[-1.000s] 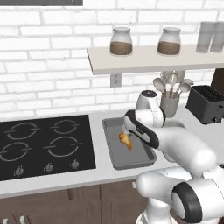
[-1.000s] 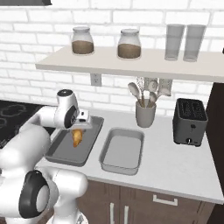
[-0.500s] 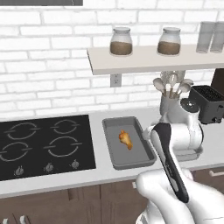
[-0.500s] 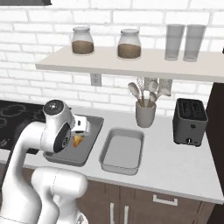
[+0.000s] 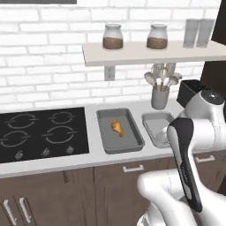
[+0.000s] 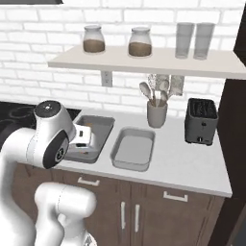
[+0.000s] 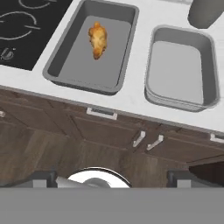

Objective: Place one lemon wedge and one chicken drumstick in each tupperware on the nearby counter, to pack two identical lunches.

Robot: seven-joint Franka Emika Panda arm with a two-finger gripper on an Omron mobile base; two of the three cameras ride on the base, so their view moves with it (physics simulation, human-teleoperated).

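Observation:
A golden-orange chicken drumstick (image 7: 98, 40) lies in the darker tupperware (image 7: 65, 61), also seen as the drumstick (image 5: 117, 127) in the darker tupperware (image 5: 105, 132). To its right, the lighter tupperware (image 7: 181, 94) holds nothing; the arm partly hides this lighter tupperware (image 5: 152, 126) in the left base view. Both stand on the pale counter (image 7: 131, 103). My gripper (image 7: 113, 178) is open with nothing between its fingertips (image 7: 46, 179). It is drawn back above the counter's front edge and the cabinet fronts. The lemon wedge is out of view.
A black hob (image 5: 42, 134) lies left of the trays. Behind them stand a grey utensil holder (image 6: 156, 114) and a black toaster (image 6: 201, 121). A wall shelf (image 6: 144, 60) with jars and glasses hangs above. My white arm (image 6: 50, 139) covers part of the darker tray.
The arm has swung back from over the darker tray toward the counter's front. The drumstick stays lying in that tray. The jaws have stayed open.

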